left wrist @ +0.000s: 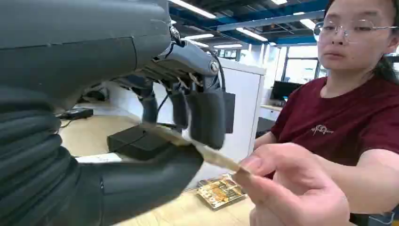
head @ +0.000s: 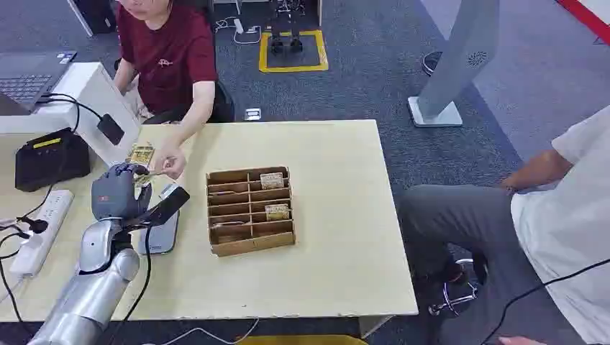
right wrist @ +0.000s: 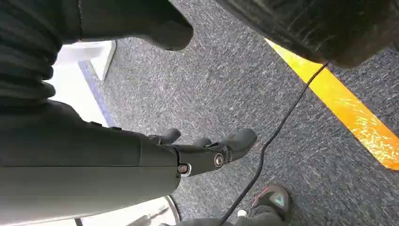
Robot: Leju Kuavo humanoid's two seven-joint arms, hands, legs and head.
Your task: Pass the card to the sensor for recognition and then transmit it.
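Pinching a thin flat card (left wrist: 207, 155): ribbed grey left robot hand (left wrist: 155, 141).

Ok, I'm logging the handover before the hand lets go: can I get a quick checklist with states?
1. Card held in left hand: ok.
2. Person's hand pinching the card's far end: ok.
3. Firmness of the person's grip: cannot tell.
4. Card already read by the sensor: cannot tell.
5. Right hand hanging over the floor, holding nothing: ok.
6. Cardboard tray apart from the handover: ok.
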